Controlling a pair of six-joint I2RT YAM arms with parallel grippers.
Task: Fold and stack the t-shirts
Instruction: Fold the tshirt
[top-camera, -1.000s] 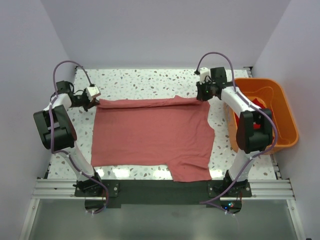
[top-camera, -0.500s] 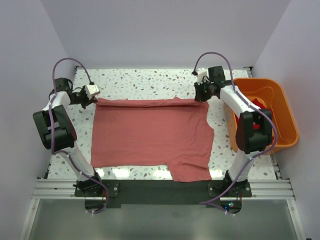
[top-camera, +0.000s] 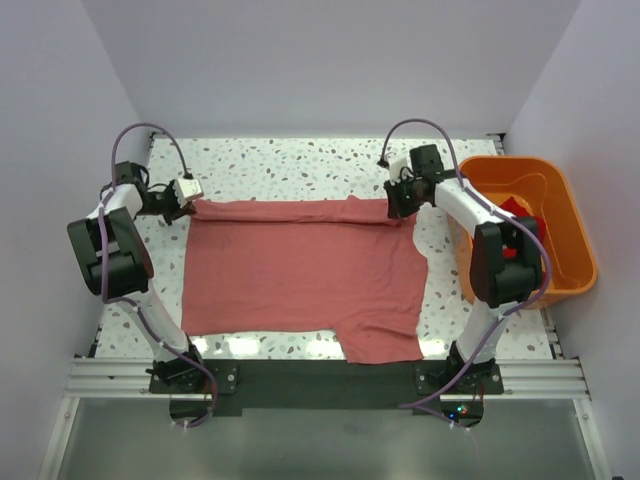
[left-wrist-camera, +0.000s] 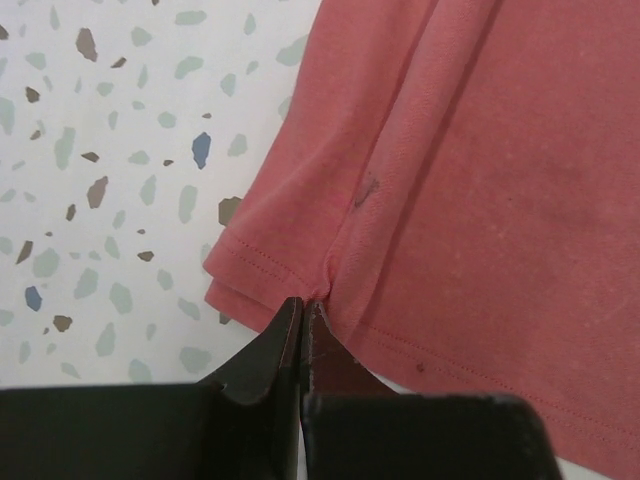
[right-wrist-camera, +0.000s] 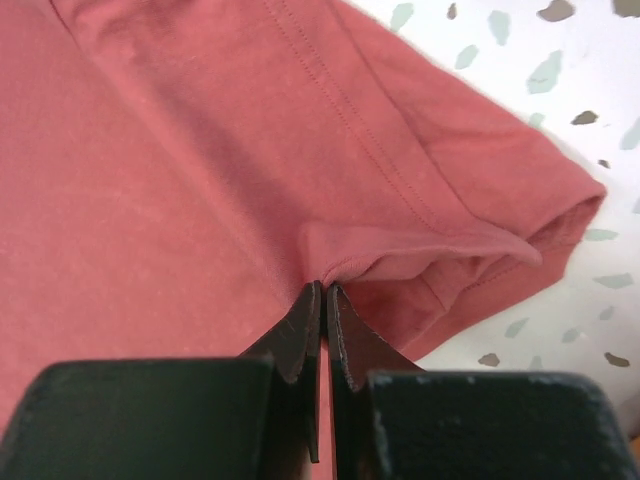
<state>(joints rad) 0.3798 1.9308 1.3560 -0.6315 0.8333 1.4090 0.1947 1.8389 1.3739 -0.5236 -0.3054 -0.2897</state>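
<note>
I work in a lab test cell. Plain pale lilac walls (top-camera: 300, 60) box in my white speckled terrazzo tabletop (top-camera: 300, 165), with a bare aluminium rail frame (top-camera: 110, 378) along its near edge.

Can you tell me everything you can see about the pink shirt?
The pink shirt is soft, salmon-coloured cloth with stitched hems. It lies spread flat on the speckled table, its far edge doubled over in a narrow band, and one piece sticks out toward the near edge. The left gripper pinches its far left corner and the right gripper its far right corner, both shut on bunched cloth. A small dark mark shows near the left corner.
</note>
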